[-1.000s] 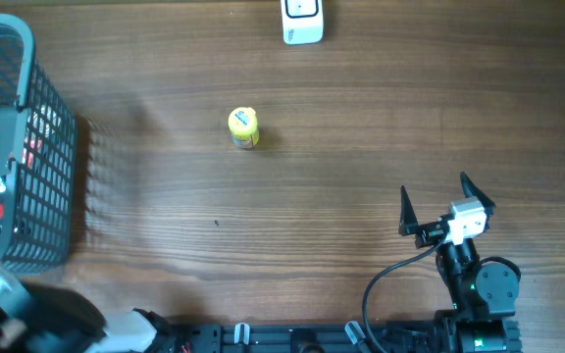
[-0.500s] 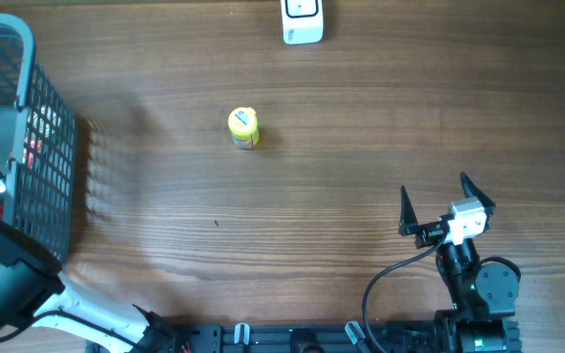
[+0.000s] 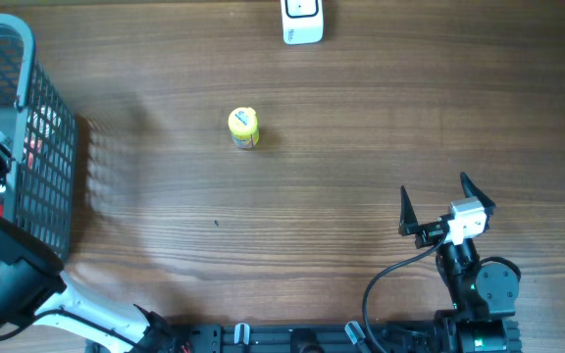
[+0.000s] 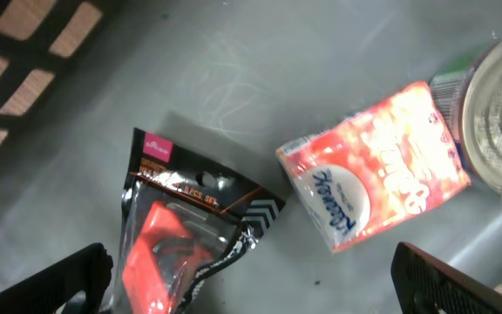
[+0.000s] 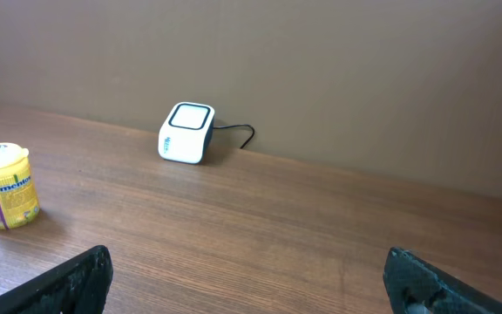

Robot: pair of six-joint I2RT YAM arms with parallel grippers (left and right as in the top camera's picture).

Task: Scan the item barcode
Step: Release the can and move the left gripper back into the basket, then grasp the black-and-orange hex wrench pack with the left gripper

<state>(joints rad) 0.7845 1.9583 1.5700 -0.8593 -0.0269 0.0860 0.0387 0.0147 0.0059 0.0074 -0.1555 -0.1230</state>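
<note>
Black mesh basket (image 3: 52, 147) sits at the far left edge of the surface (image 3: 361, 127). The left gripper (image 4: 260, 283) is down inside the basket with its jaws spread wide and nothing between them, hovering over the basket floor.

Left wrist view: a black-and-orange blister pack (image 4: 181, 235) lies flat on the basket floor just under the left finger. A red-and-white tissue pack (image 4: 373, 166) lies tilted beside it, toward the right finger and apart from both fingers. A round can top (image 4: 499, 113) touches or overlaps the tissue pack's far end, cut off by the frame edge. No item is touched by the gripper.

Right of the basket, a small yellow tub (image 3: 243, 127) stands upright on the bare surface, well apart from the basket wall. Further right of the basket, at the back edge, is the white cube scanner (image 3: 302, 20), with a thin dark cable (image 5: 238, 133) trailing off it.

Far right of the basket, near the front edge, the right gripper (image 3: 434, 183) is wide open and empty. It points toward the back, with the yellow tub and scanner both well ahead of it in the right wrist view.
</note>
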